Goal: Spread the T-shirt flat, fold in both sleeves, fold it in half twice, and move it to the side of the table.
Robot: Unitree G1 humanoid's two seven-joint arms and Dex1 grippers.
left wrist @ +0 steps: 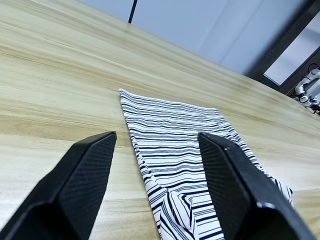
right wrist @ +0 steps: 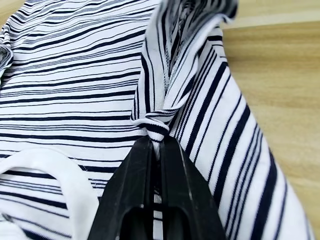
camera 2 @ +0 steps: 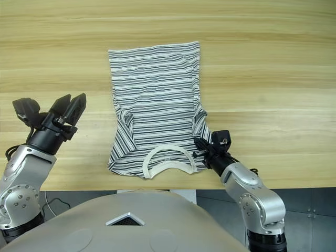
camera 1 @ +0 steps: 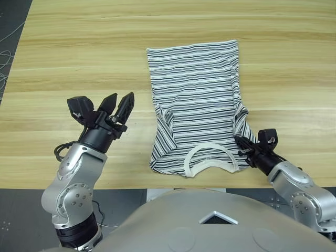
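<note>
A black-and-white striped T-shirt (camera 1: 197, 100) lies on the wooden table (camera 1: 79, 63), collar (camera 1: 210, 160) toward the near edge, the left sleeve folded in over the body, the right one still being folded in. My right gripper (camera 1: 242, 145) is at the shirt's near right corner, shut on a pinch of the sleeve fabric (right wrist: 155, 127). My left gripper (camera 1: 119, 107) hovers above bare table to the left of the shirt, open, with nothing between its fingers (left wrist: 85, 172). From the left wrist view the shirt (left wrist: 180, 135) stretches away ahead of the fingers.
Bare wood surrounds the shirt on the left, right and far sides. The table's near edge (camera 1: 126, 186) runs just below the collar. Cables (camera 1: 6, 58) lie on the dark floor past the table's left end.
</note>
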